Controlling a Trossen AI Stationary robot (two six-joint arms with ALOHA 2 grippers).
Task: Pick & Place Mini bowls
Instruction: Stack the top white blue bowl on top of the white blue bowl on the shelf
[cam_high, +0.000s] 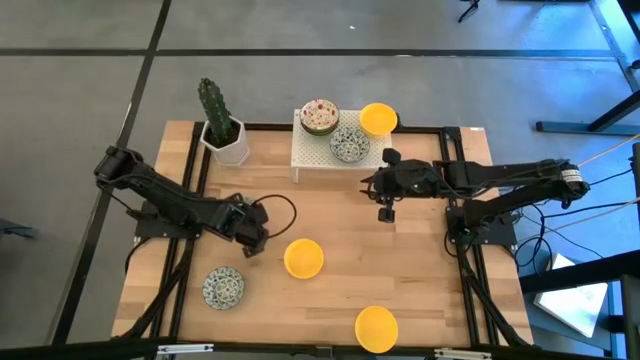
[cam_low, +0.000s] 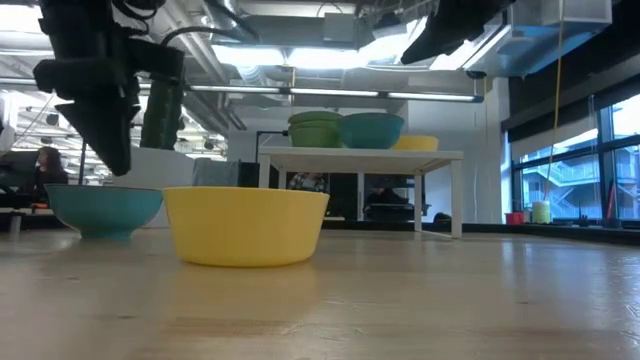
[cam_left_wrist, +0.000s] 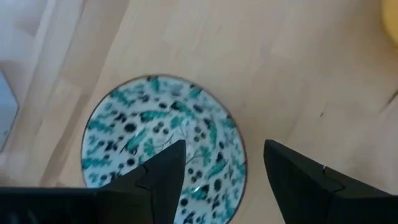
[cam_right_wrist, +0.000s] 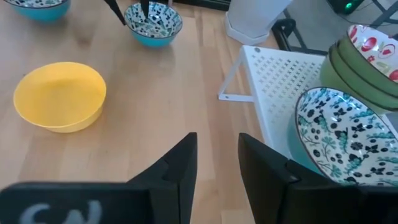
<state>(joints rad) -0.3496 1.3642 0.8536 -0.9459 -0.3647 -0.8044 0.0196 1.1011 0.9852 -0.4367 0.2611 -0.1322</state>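
Two fingers of the left gripper (cam_left_wrist: 227, 180) are spread apart and empty, one above the inside of a blue-green bowl (cam_left_wrist: 163, 146) at the lower left of its wrist view, the other outside the rim. I would lower straight until the rim sits between them, then close softly. Right gripper (cam_high: 385, 208) hangs parted, holding nothing, beside the rack (cam_high: 310, 160). This carries a speckled stack (cam_high: 319, 116), a patterned bowl (cam_high: 349, 145) and a yellow bowl (cam_high: 378, 118); all look empty

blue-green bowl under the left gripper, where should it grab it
Pinch the rim of the blue-green bowl, coming straight down. It sits upright and open on the table, so only its thin rim fits between the fingers. The left gripper hangs open above it; one finger inside, one outside.
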